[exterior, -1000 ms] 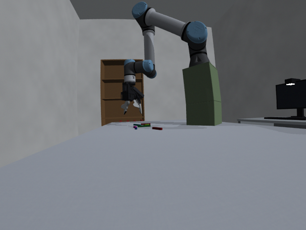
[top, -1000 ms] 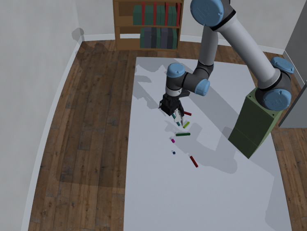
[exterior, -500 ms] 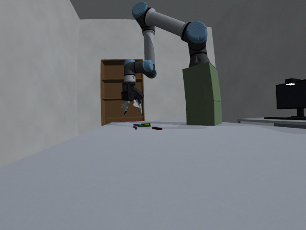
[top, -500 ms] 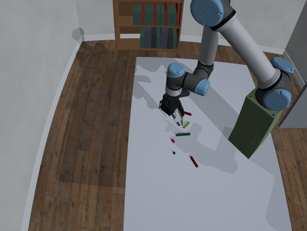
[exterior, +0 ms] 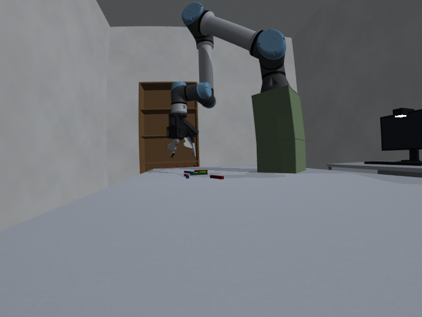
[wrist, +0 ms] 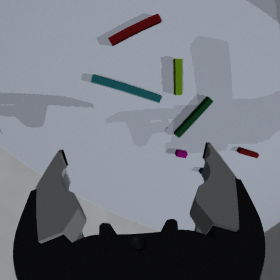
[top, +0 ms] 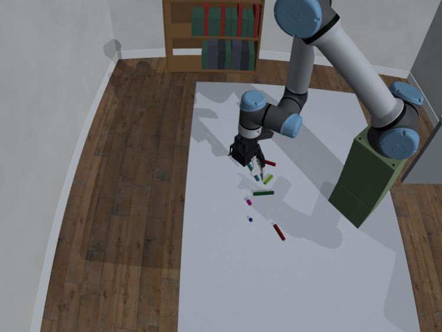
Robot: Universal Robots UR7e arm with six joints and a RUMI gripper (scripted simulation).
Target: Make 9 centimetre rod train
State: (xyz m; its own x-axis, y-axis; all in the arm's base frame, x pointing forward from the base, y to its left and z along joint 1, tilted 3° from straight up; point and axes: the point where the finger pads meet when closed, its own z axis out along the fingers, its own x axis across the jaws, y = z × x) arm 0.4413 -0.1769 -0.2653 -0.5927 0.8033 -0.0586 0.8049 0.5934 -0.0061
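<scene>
The gripper (wrist: 135,155) hangs released and empty above the rods (nothing is joined yet), so picking one partner, perhaps the green rod (wrist: 193,116) at centre right, seems next.

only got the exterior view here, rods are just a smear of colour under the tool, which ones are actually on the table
Observer: Seven rods: two red, one turquoise, lime, green, magenta, blue.
Operator: any touching end to end
Observer: No, the wrist view shows gaps between all of them.
Operator: tool holding anything
Observer: No, the tool is open, hanging above the turquoise rod.
</scene>
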